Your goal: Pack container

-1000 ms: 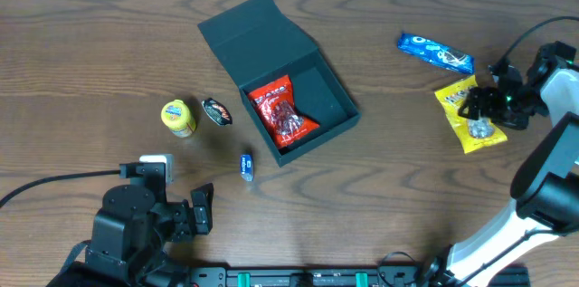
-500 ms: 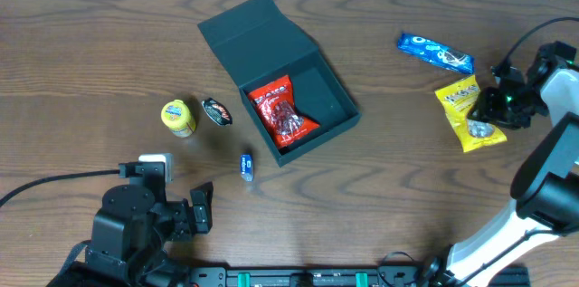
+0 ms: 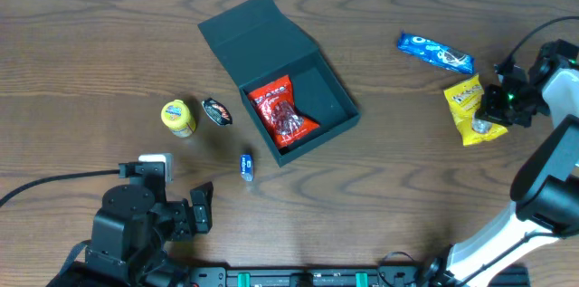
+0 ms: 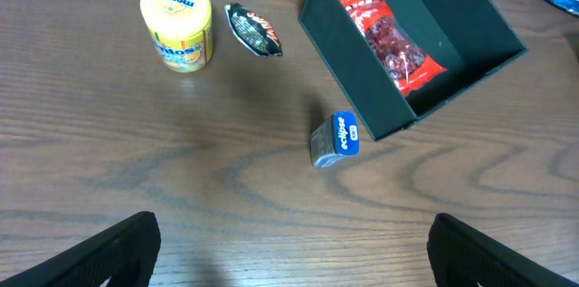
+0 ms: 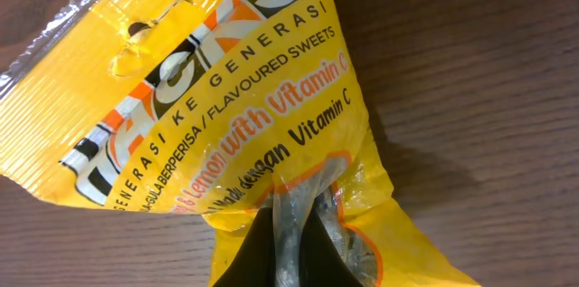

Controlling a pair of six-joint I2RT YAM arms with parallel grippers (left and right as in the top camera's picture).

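The dark teal container (image 3: 330,97) lies open mid-table with its lid (image 3: 256,38) flapped back; a red snack packet (image 3: 284,112) rests inside, also seen in the left wrist view (image 4: 391,41) within the container (image 4: 470,15). At the far right my right gripper (image 3: 493,110) is shut on the yellow sweets packet (image 3: 472,106); its jaws pinch the packet's clear lower part (image 5: 294,219). My left gripper (image 4: 294,251) hangs open over bare wood at the front left, holding nothing.
A yellow Mentos tub (image 3: 178,117), a small black sachet (image 3: 217,111) and a blue gum pack (image 3: 246,166) lie left of the container. A blue Oreo packet (image 3: 435,52) lies at the back right. A cable (image 3: 54,181) runs along the front left.
My right gripper closed on the yellow packet, which has bunched up and shifted slightly toward the right. The left arm has stayed still.
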